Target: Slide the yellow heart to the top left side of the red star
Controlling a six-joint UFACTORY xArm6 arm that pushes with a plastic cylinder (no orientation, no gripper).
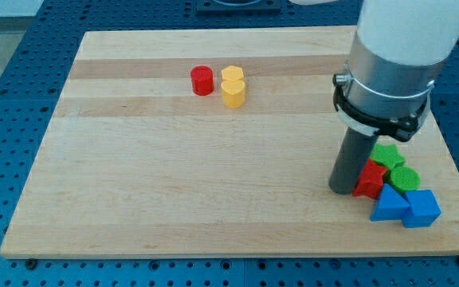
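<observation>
Table (174, 183): pale wooden board on a blue perforated surface.

Arm: white and grey body entering from the view's top right, ending in a dark rod. My tip (342, 190) rests on the table at the view's right, touching or just beside the left face of the red star (369, 180). No pincer is fitted to this arm; none shows, so no open or closed state can be told.

Right cluster, packed together near the table's lower right edge:
- red star, just right of the rod;
- green block (388, 155), shape unclear, above the star and partly hidden by the arm;
- green cylinder (406, 178), right of the star;
- blue triangle (389, 205), below the star;
- blue cube (421, 209), touching the triangle's right side.

Upper group, well apart from the cluster, toward the view's top centre-left:
- red cylinder (202, 80);
- yellow hexagon (232, 76), just right of the red cylinder;
- yellow heart (233, 93), touching the hexagon from below, far to the upper left of the red star.
</observation>
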